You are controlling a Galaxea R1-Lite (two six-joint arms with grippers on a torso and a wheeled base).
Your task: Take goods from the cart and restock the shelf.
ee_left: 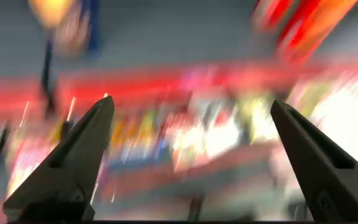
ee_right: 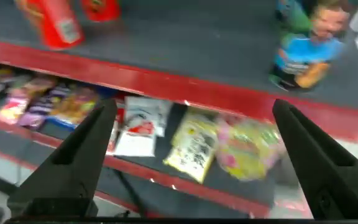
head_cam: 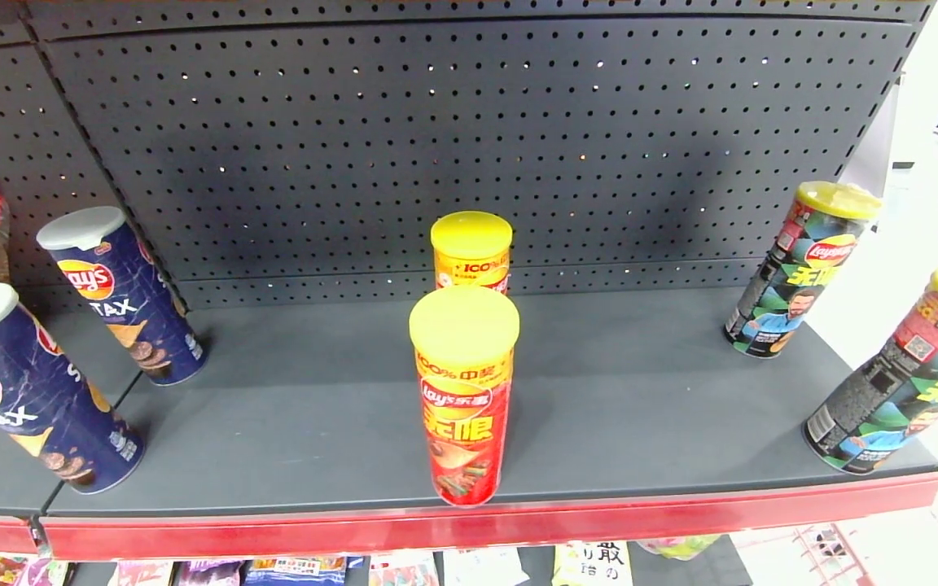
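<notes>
Head view: a red chip can (head_cam: 462, 399) stands near the front middle of the shelf (head_cam: 640, 391), a yellow can (head_cam: 471, 251) just behind it, blue cans (head_cam: 120, 295) to the left, and black-green cans (head_cam: 803, 268) to the right. The left gripper (ee_left: 191, 102) and right gripper (ee_right: 192, 102) both gape empty, the right over what seem, through blur, snack bags (ee_right: 194, 143).

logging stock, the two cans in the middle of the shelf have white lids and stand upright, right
No: the front middle can and the rear middle can have yellow lids, not white, as the head view shows. Both do stand upright in the middle of the shelf.
</notes>
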